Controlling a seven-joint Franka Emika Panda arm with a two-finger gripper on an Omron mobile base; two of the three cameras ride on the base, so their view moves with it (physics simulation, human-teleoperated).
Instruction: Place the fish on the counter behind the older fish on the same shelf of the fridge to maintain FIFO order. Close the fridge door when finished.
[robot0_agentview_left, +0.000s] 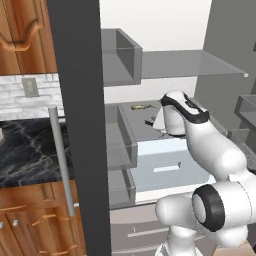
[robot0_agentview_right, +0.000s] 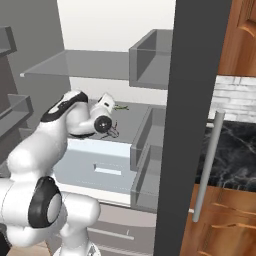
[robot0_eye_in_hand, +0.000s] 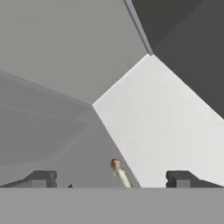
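Note:
The fridge stands open, its dark door edge (robot0_agentview_left: 80, 125) (robot0_agentview_right: 192, 125) facing me. A slender yellow-green fish (robot0_agentview_left: 141, 106) (robot0_agentview_right: 119, 107) (robot0_eye_in_hand: 119, 174) lies on the flat grey shelf (robot0_agentview_left: 131, 120) (robot0_agentview_right: 131, 122) close to the white back wall. My gripper (robot0_agentview_left: 150, 121) (robot0_agentview_right: 113, 131) (robot0_eye_in_hand: 111, 178) hovers low over that shelf just in front of the fish. It is open, with nothing between its fingertips (robot0_eye_in_hand: 41, 178). In the hand view the fish shows small between the two tips. The black marble counter (robot0_agentview_left: 25, 150) (robot0_agentview_right: 235, 150) lies beyond the door.
A clear glass shelf (robot0_agentview_left: 200, 62) (robot0_agentview_right: 75, 62) hangs above my hand. Grey door bins (robot0_agentview_left: 120, 55) (robot0_agentview_right: 150, 60) stick out beside the shelf. Pale drawers (robot0_agentview_left: 165, 167) (robot0_agentview_right: 95, 165) sit below it. The door's bar handle (robot0_agentview_left: 62, 160) (robot0_agentview_right: 207, 165) faces the wooden cabinets.

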